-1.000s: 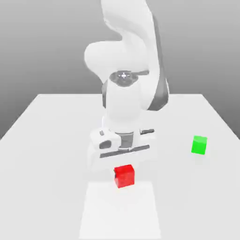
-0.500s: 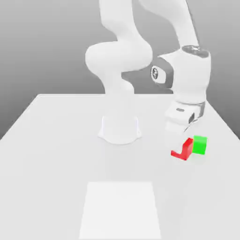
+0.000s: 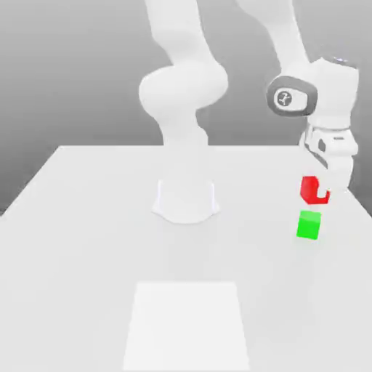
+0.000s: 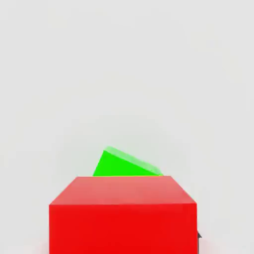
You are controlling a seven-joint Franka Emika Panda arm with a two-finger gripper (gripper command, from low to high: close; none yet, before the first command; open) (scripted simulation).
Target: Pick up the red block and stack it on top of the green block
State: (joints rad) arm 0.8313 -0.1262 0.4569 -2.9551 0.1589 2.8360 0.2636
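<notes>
gripper (image 3: 320,195): jaws clamped tight on red block, lifted off table
red block (image 3: 313,189): held in air, at 12 o'clock of green block (image 3: 308,224), not touching
green block: on table (image 3: 87,240)

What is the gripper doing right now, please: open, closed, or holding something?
Gripper: closed on the red block, carried in the air above the green block.

My gripper (image 3: 320,193) is clamped on the red block (image 3: 312,189), held in the air directly above the green block (image 3: 308,224) on the table (image 3: 87,240), not touching it.
</notes>
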